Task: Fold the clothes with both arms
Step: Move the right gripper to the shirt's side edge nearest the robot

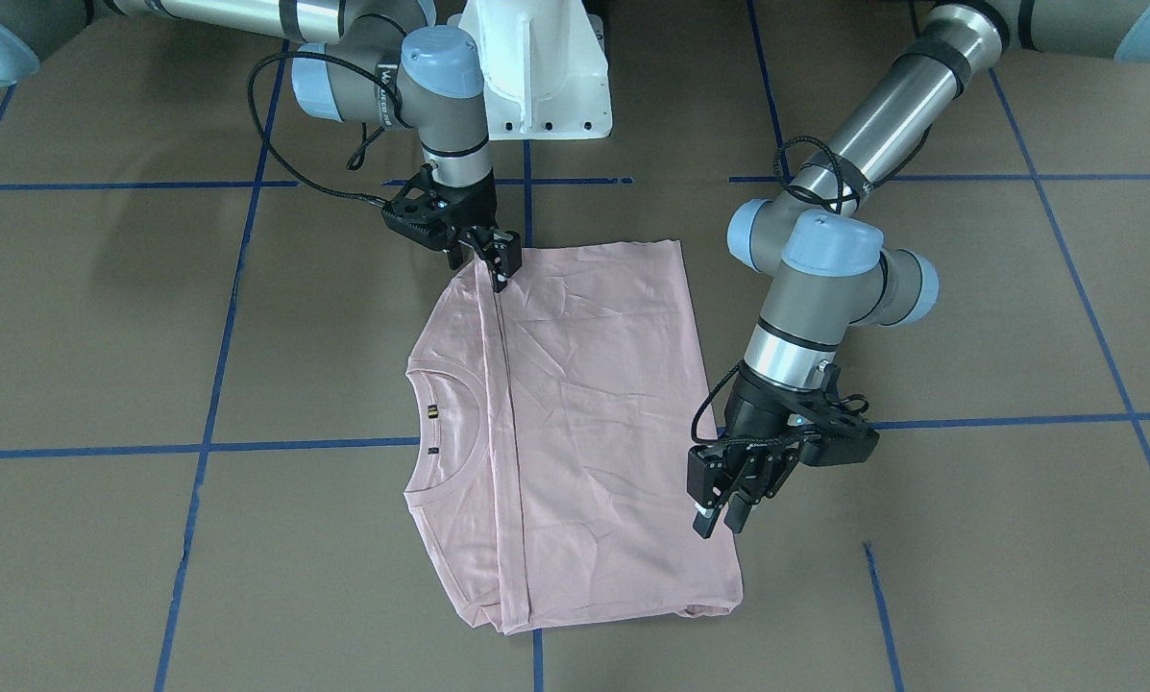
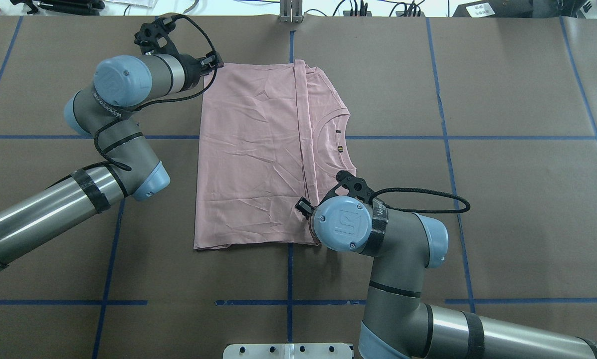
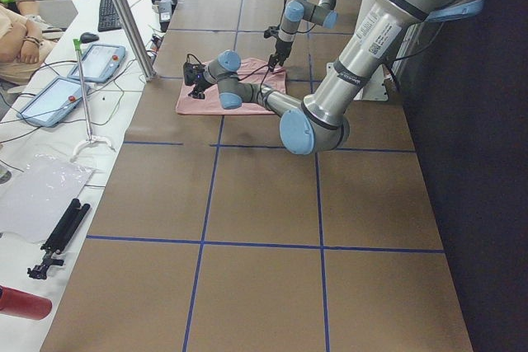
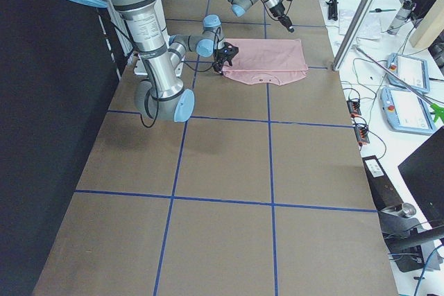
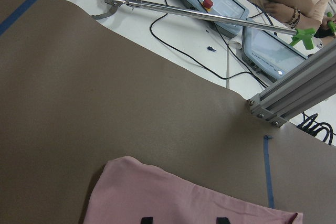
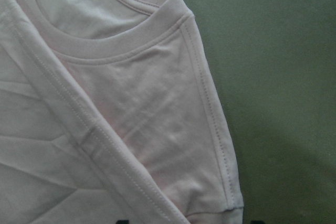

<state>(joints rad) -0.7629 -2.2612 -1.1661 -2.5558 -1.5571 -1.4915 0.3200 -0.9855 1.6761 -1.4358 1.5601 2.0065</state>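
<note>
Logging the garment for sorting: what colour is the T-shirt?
Pale pink; the T-shirt shows best in the exterior front-facing view.

We see the T-shirt [image 1: 594,404] as soft matt cloth, lightly creased; the tabletop [image 1: 959,596] looks like matt brown paper; the left arm [image 1: 906,101] shows glossy metal, with smooth plastic caps [image 1: 829,245].

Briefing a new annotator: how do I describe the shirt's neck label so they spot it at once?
On the brown table lies a folded pink shirt, its round collar toward the right arm. Inside the collar is the label: a tiny yellow-striped tag, unlike the plain dark speck beside it.
</note>
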